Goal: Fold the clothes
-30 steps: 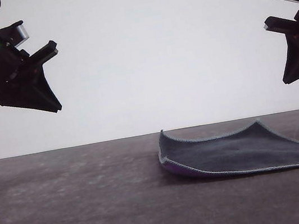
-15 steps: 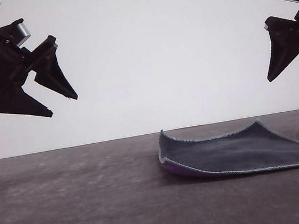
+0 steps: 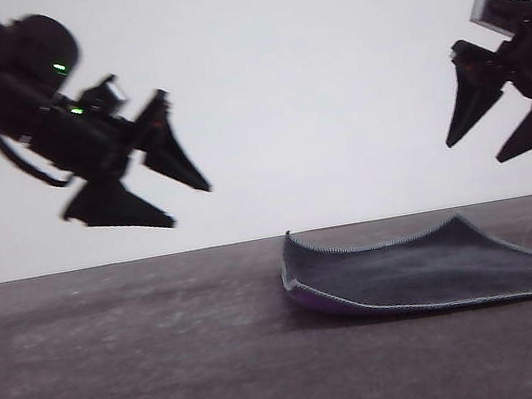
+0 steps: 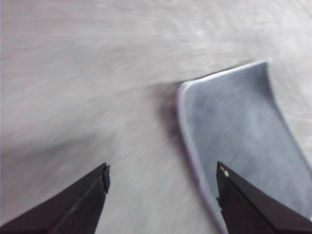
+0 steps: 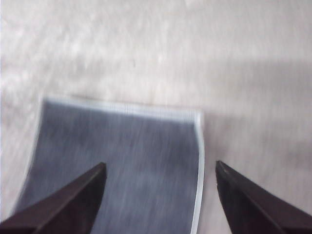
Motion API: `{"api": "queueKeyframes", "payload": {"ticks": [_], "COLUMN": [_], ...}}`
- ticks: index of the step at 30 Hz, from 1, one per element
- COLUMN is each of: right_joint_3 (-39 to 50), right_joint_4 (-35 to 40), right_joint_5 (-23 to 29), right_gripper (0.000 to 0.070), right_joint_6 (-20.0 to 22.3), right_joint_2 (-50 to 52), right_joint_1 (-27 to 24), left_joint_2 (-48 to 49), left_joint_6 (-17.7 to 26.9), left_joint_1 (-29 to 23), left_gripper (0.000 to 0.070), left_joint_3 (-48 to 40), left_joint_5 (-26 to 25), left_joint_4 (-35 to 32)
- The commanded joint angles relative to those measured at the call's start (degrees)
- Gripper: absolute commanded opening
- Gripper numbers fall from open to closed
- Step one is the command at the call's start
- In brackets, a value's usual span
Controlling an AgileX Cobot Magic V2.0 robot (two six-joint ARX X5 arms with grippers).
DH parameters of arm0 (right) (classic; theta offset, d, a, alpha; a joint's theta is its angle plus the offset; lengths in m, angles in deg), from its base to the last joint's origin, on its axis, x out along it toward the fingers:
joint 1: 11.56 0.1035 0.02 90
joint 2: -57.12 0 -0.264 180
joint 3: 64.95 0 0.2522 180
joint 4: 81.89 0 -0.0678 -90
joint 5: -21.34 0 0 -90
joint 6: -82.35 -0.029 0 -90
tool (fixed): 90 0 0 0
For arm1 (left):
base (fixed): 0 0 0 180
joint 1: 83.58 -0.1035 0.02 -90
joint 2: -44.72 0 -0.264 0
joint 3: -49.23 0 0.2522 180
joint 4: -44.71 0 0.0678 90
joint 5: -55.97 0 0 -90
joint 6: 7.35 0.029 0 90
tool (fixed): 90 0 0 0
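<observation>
Soft matt cloth (image 3: 429, 270) on rough matt table (image 3: 132, 373)

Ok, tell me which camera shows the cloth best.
The front view: the whole cloth lies sharp on the table, dark grey side up, purple showing under its raised left edge. The left wrist view shows that edge, blurred; the right wrist view shows a blurred grey stretch with the light stitched border.

Looks like I'm in some kind of lab or test bench setup, not a home. Under my grippers there's just a plain dark grey table (image 3: 120, 364) with a mottled, matte top, and past them, out ahead, a bare white wall (image 3: 308, 81). Super staged, zero clutter.
</observation>
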Motion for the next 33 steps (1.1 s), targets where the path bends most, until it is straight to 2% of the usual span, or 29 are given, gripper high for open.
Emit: {"api": "queueKeyframes", "payload": {"ticks": [1, 7, 13, 22, 33], "right_joint_3": [-3.5, -10.6, -12.1, -12.1, -12.1], "right_joint_4": [-1.3, -4.8, -4.3, -3.8, -3.1], "right_joint_5": [-0.7, -0.9, -2.9, -6.4, -6.8], "right_gripper": [0.0451, 0.0451, 0.0451, 0.0450, 0.0449], "right_joint_6": [1.8, 3.6, 3.8, 4.0, 3.9], "right_joint_2": [-4.0, -13.1, -18.1, -20.5, -20.5], "right_joint_1": [-0.2, -0.6, -0.6, -0.6, 0.1], "left_joint_2": [-3.6, -13.1, -18.3, -20.3, -20.5], "left_joint_6": [-0.7, -1.0, -2.6, -4.0, -5.7], "left_joint_1": [1.0, 3.9, 5.4, 6.3, 8.2], "left_gripper": [0.0421, 0.0421, 0.0421, 0.0421, 0.0421], "left_joint_3": [4.0, 13.9, 18.4, 18.9, 18.9], "left_joint_5": [-0.7, -0.7, -0.6, -0.1, -0.2], "left_joint_4": [0.5, 3.3, 2.9, 1.1, -1.8]}}
